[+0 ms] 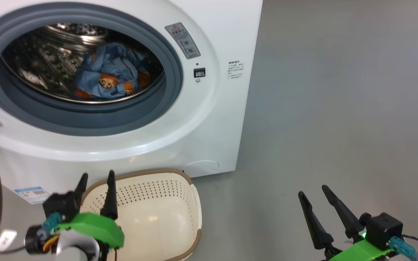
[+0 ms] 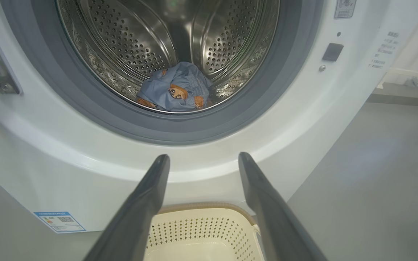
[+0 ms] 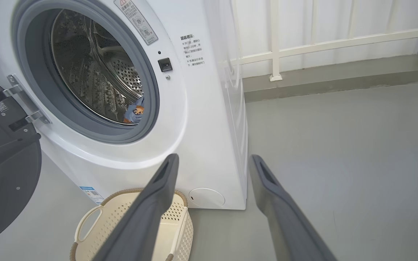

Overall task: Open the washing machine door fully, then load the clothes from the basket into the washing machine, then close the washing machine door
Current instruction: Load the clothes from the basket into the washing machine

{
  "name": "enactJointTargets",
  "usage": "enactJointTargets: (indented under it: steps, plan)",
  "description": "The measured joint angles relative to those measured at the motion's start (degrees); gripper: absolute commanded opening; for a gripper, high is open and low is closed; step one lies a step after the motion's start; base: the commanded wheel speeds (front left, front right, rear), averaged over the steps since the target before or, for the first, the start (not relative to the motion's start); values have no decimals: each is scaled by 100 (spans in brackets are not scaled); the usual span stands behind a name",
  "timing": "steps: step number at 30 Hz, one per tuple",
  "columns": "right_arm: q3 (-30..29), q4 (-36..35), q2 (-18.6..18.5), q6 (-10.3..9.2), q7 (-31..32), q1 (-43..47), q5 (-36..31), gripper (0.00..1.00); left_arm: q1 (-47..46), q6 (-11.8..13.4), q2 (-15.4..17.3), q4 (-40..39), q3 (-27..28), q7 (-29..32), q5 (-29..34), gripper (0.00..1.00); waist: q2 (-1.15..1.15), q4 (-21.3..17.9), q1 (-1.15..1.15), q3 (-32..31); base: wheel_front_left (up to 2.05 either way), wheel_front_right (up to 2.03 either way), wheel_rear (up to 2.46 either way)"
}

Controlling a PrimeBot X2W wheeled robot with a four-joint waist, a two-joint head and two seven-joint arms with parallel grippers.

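Observation:
The white washing machine (image 1: 209, 119) stands with its round door (image 3: 9, 188) swung wide open to the left. Light blue clothes (image 1: 113, 72) with orange prints lie inside the steel drum (image 2: 172, 40); the same clothes (image 2: 176, 90) show in the left wrist view. On the floor in front sits the cream basket (image 1: 158, 217), nothing visible inside it. My left gripper (image 1: 96, 179) hangs open over the basket's left rim. My right gripper (image 1: 314, 192) stands open over bare floor to the right, holding nothing.
Grey floor (image 1: 339, 108) stretches wide to the right of the machine. A white railing (image 3: 303, 43) and a low ledge run along the back wall. The open door's hinge (image 3: 24, 98) juts out at the machine's left.

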Motion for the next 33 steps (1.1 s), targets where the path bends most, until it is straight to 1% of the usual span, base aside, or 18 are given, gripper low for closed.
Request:
enactJointTargets:
  steps: [12,20,25,33]
  plan:
    - [2,35,-64,0,1,299,0,100,1352,9,5,-1062,-43,-1,-143,100,0,65,0,-458,0,0,0]
    - [-7,32,-115,0,1,382,0,100,1832,9,9,-1629,76,0,-205,100,0,72,0,-566,0,0,0]
    - [-23,32,-157,0,1,385,0,100,2044,53,10,-1863,167,0,-349,100,0,64,0,-642,0,0,0]
    - [-60,22,-194,0,1,501,0,100,2409,79,12,-2131,361,0,-394,100,0,12,0,-798,0,0,0]
